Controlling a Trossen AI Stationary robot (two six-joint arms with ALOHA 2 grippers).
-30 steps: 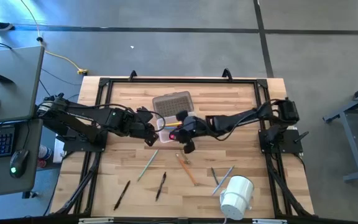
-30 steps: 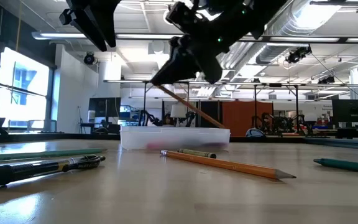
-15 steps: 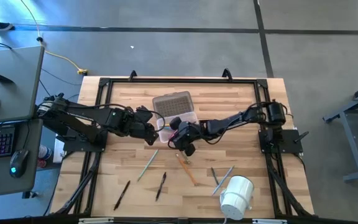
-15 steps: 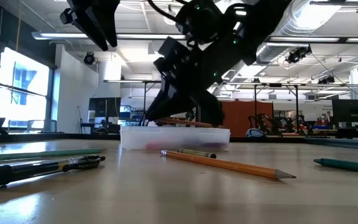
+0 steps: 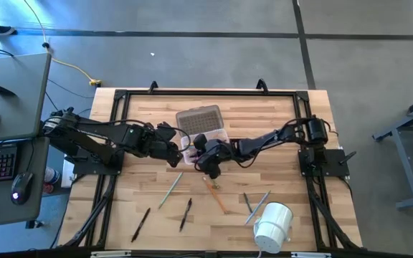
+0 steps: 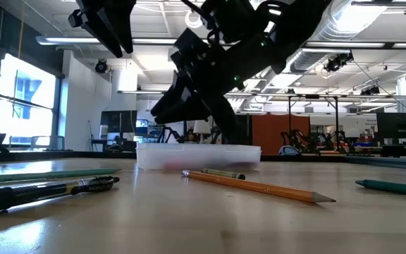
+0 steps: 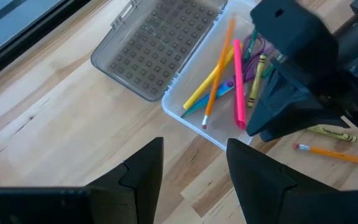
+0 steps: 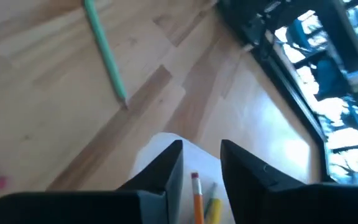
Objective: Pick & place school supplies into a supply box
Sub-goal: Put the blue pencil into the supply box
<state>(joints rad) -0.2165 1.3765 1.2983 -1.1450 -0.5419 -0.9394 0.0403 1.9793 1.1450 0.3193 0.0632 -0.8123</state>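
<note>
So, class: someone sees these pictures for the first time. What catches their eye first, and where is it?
The two dark arms meeting mid-table: the right pincer hangs over the clear supply box, which holds bright pencils, an orange pencil and a pink one among them. The left pincer waits open beside it. A fat white roll stands out near the front edge.

Clear supply box (image 7: 194, 112) holds orange, pink, yellow pencils (image 7: 219, 71); grey ribbed lid (image 7: 157, 53).

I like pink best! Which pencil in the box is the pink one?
The pink pencil lies in the clear supply box, right beside the long orange pencil. The others there are yellow, purple, blue and green.
</note>
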